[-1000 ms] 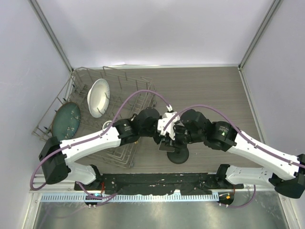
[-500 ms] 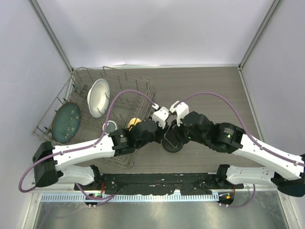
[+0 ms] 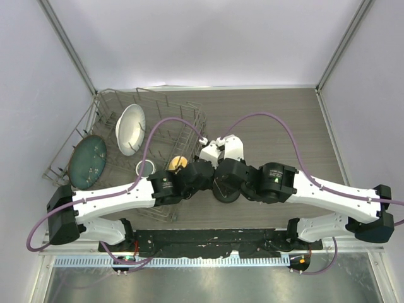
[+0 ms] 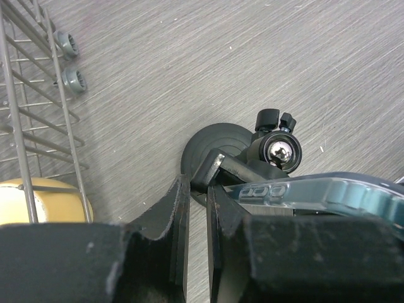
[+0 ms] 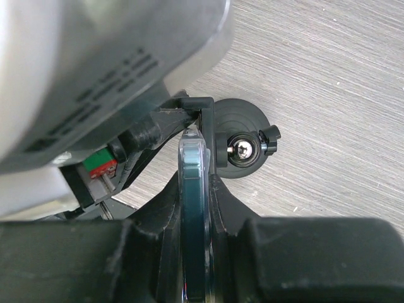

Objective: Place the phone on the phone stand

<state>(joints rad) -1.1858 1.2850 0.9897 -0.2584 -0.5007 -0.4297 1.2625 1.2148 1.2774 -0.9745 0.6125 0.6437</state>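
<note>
The phone stand point(image 4: 218, 146) stands on the wood table, with its round black base and ball joint point(image 4: 278, 150) in view. My left gripper point(image 4: 197, 186) is nearly shut, its fingertips pinching the stand's bracket just above the base. My right gripper point(image 5: 194, 183) is shut on the phone point(image 5: 193, 164), held edge-on in a clear case. The phone's top edge sits against the stand's clamp point(image 5: 208, 123), beside the base point(image 5: 237, 136). The phone's long edge also shows in the left wrist view point(image 4: 328, 192). In the top view both wrists crowd over the stand point(image 3: 225, 194) and hide the phone.
A wire dish rack point(image 3: 107, 104) stands at the left with a white bowl point(image 3: 129, 129), a green plate point(image 3: 87, 160), a white cup point(image 3: 145, 168) and a yellow object point(image 3: 179, 163). The rack's wires point(image 4: 38, 95) lie close to the left gripper.
The stand has shifted slightly up and left on the table. The right wrist has swung left over the stand with the phone. The left gripper stays at the stand.
</note>
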